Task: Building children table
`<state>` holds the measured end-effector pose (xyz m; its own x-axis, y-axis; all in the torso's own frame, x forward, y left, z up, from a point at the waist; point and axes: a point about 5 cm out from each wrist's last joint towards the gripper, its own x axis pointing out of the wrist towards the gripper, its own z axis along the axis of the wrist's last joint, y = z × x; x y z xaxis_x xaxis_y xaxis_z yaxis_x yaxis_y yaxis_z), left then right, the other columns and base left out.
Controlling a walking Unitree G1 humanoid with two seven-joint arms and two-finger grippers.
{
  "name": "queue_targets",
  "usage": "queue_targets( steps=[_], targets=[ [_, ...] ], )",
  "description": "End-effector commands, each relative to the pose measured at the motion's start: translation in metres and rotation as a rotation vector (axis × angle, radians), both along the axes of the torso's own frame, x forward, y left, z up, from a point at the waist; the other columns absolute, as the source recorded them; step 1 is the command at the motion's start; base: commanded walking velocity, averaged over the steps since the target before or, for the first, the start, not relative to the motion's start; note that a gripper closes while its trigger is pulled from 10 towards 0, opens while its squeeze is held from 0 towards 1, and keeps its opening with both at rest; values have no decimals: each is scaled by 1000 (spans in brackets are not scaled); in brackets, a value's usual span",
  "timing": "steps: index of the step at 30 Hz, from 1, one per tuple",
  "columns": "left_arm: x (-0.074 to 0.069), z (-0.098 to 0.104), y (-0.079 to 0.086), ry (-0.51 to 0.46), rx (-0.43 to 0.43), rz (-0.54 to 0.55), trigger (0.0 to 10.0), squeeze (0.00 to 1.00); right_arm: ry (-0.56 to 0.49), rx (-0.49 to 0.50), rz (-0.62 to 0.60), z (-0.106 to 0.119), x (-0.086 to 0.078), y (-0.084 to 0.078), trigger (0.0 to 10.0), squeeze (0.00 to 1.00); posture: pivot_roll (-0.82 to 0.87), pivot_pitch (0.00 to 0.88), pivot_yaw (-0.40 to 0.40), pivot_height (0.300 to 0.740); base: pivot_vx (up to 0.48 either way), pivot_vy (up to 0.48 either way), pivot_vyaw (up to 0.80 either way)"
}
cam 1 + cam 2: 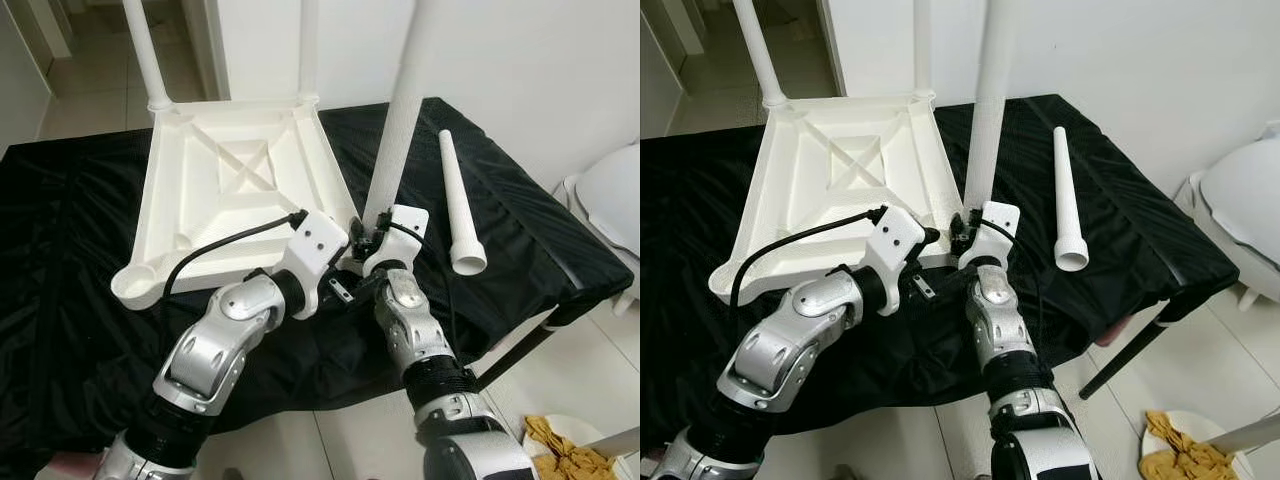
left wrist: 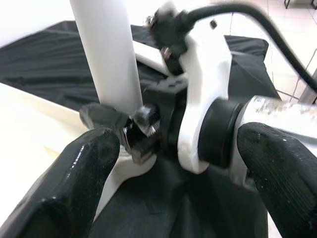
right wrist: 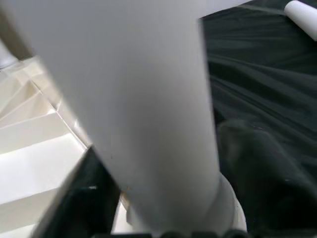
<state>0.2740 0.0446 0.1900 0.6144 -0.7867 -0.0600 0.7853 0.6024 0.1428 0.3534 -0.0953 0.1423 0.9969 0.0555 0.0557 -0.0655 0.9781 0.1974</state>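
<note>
On the desk (image 1: 520, 250) draped in black cloth we see the white plastic tabletop (image 1: 235, 190) lying upside down, ribbed underneath with a crossed centre, round sockets at its corners. Two legs stand upright in the far sockets. A third leg (image 1: 400, 110) rises at the near right corner, where our right pincer (image 1: 366, 246) is clamped on its base. Our left pincer (image 1: 345, 283) sits just beside it with fingers (image 2: 74, 183) spread apart, holding nothing. A fourth leg (image 1: 457, 205) lies loose on the cloth to the right.
</note>
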Motion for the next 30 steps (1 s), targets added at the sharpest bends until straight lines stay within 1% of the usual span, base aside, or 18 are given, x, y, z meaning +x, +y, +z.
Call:
queue_targets(
  steps=[1,3,7,8,10,11,12,14,15,18,19,20,21,23,26,30],
  targets=[
    [-3,-2,-1,5,4,-32,10000,0,-2,13,12,1,0,-2,10000,1000,-71,16,3,740,0,0,0],
    [-4,-3,-1,9,4,-32,10000,0,-25,0,27,4,1,-10,10000,1000,-65,15,-4,740,0,0,0],
    [-6,-4,0,15,7,-34,10000,0,-44,-10,63,8,2,-15,10000,1000,-62,15,-7,740,0,0,0],
    [-6,-6,2,17,13,-33,10000,0,-48,-10,102,10,2,-18,10000,1000,-60,15,-7,740,0,0,0],
    [-6,-7,3,19,17,-32,10000,0,-49,-10,125,11,2,-21,10000,1000,-60,15,-7,740,0,0,0],
    [-7,-7,4,21,22,-32,10000,0,-44,-24,161,12,3,-26,10000,0,-59,13,-5,740,0,0,0],
    [-7,-7,4,21,22,-32,10000,0,-44,-24,161,12,3,-26,10000,0,-59,13,-5,740,0,0,0],
    [-8,-8,6,22,26,-33,10000,0,-37,-41,219,13,5,-32,10000,0,-58,13,-4,740,0,0,0],
    [-8,-8,6,22,26,-33,10000,0,-37,-41,219,13,5,-32,10000,0,-58,13,-4,740,0,0,0],
    [-9,-9,8,24,37,-45,10000,0,-33,-133,382,13,5,-42,10000,0,-61,15,2,740,0,0,0],
    [-9,-9,8,24,37,-45,10000,0,-33,-133,382,13,5,-42,10000,0,-61,15,2,740,0,0,0],
    [-9,-9,8,24,40,-51,10000,0,-28,-147,419,12,5,-45,10000,0,-61,15,2,740,0,0,0],
    [-10,-10,8,26,47,-57,10000,0,-22,-185,463,12,7,-50,10000,0,-63,18,6,740,0,0,0],
    [-10,-10,8,26,47,-57,10000,0,-22,-185,463,12,7,-50,10000,0,-63,18,6,740,0,0,0],
    [-11,-10,11,30,60,-72,10000,0,9,-260,530,12,13,-63,10000,0,-60,26,11,740,0,0,0],
    [-11,-10,11,31,61,-72,10000,0,17,-278,548,14,16,-67,10000,0,-55,26,10,740,0,0,0]
  ],
)
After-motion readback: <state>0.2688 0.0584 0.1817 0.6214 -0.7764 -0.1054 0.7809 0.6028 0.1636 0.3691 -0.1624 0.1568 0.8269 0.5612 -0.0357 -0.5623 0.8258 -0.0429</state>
